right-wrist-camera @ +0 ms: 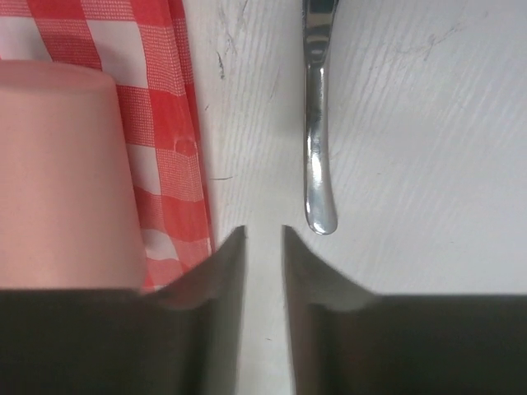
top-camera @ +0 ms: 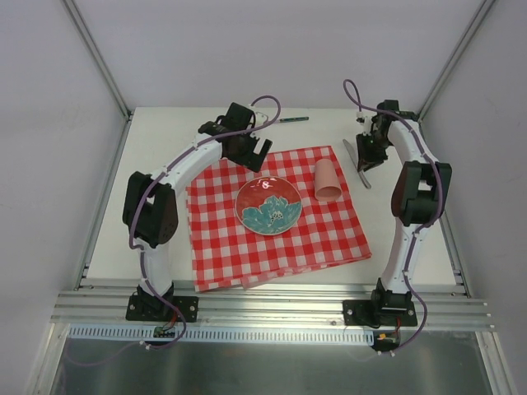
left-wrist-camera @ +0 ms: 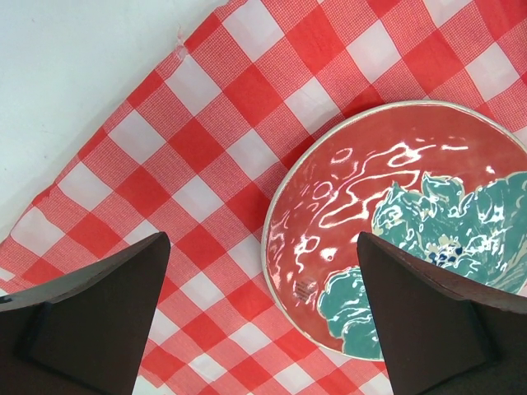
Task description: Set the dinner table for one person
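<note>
The dinner table carries a red-and-white checked cloth. At the cloth's middle sits a red plate with a teal flower. A pink cup rests on the cloth to the plate's right. A metal utensil lies on bare table just right of the cloth. My left gripper hangs wide open over the plate's far-left rim, holding nothing. My right gripper hovers just short of the utensil's handle end, jaws a narrow gap apart, nothing between them.
A thin dark stick-like object lies near the table's back edge. An aluminium rail runs along the near edge by the arm bases. White walls close in the left, right and back sides. The cup is close to the right gripper's left finger.
</note>
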You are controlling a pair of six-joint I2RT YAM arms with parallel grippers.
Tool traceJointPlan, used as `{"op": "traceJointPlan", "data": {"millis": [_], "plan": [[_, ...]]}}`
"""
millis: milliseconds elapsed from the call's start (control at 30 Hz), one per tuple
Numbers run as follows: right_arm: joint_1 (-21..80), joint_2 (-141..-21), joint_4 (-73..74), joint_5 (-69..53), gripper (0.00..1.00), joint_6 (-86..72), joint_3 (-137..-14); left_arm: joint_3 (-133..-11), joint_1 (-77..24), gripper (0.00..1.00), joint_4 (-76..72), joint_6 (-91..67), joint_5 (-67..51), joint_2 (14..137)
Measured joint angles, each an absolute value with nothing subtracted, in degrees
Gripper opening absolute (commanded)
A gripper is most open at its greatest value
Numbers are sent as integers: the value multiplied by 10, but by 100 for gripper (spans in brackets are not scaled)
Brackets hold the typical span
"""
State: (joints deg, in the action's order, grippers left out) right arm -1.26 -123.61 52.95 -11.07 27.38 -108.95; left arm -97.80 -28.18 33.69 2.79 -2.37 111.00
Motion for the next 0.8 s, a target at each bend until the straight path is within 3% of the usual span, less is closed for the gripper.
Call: {"op": "traceJointPlan", "data": {"millis": [67,333,800], "plan": [[-13,-1245,528,-107,42,276,-1090,-978,-282,99,337,28,-24,1110],[-10,-1371,527,-74,44,282,-1195,-962,-283,99,334,28,-23,1110],[27,-1429,482,-39,45,296,-1289,-943,-293,99,335,41,-12,1110]]}}
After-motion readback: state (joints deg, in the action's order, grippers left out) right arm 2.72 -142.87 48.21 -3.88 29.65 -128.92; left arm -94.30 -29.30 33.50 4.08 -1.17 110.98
